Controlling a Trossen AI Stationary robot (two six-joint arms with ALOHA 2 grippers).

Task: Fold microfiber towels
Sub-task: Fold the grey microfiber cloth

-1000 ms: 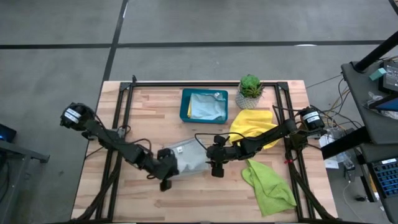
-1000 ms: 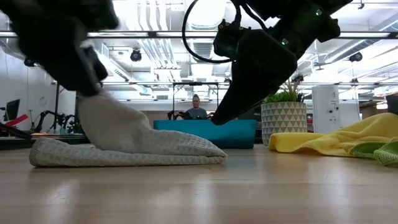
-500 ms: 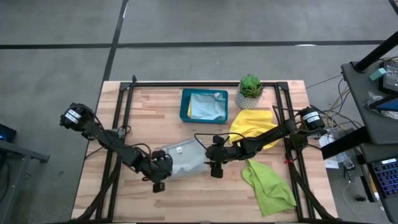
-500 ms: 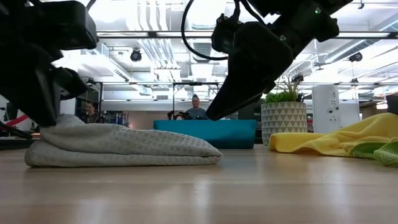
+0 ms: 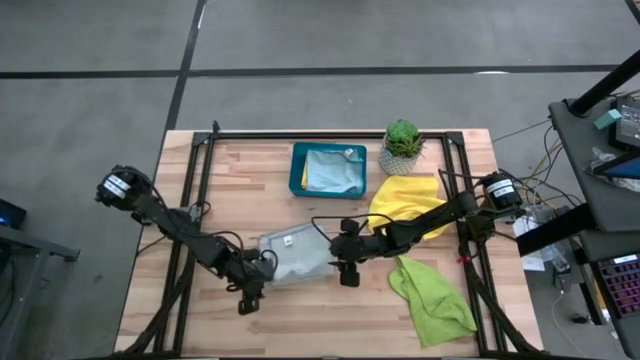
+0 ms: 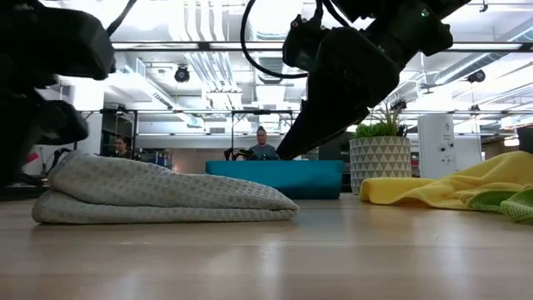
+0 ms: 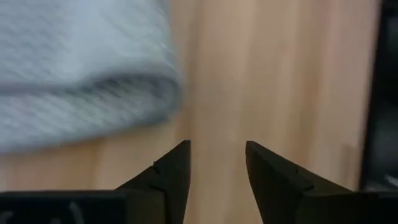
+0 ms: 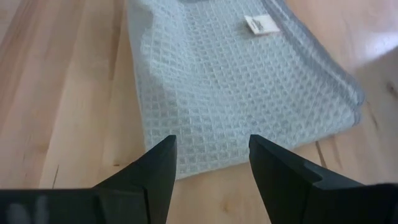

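A pale grey microfiber towel [image 5: 295, 254] lies folded on the table's middle, its layers stacked flat [image 6: 158, 196], with a small tag [image 8: 261, 25] on top. My left gripper [image 5: 256, 282] stands open just off the towel's near left corner [image 7: 93, 87], with only bare wood between its fingers [image 7: 217, 158]. My right gripper [image 5: 332, 252] hovers open over the towel's right end [image 8: 242, 81], raised clear of it [image 6: 333, 79]. A light blue towel lies in the teal tray [image 5: 297, 172]. A yellow towel [image 5: 405, 198] and a lime green towel [image 5: 432, 300] lie crumpled at the right.
A small potted plant [image 5: 402, 145] stands at the far edge beside the tray. Black frame rails [image 5: 190, 200] run along the table's left and right sides. Bare wood lies along the near edge [image 5: 320, 320]. People sit in the room beyond the table [image 6: 263, 142].
My left gripper has carried the grey towel's lifted part down and toward the table's near left. It laid that part over the rest, let go and drew a little farther off. The towel now lies flat and folded where a peak stood up before.
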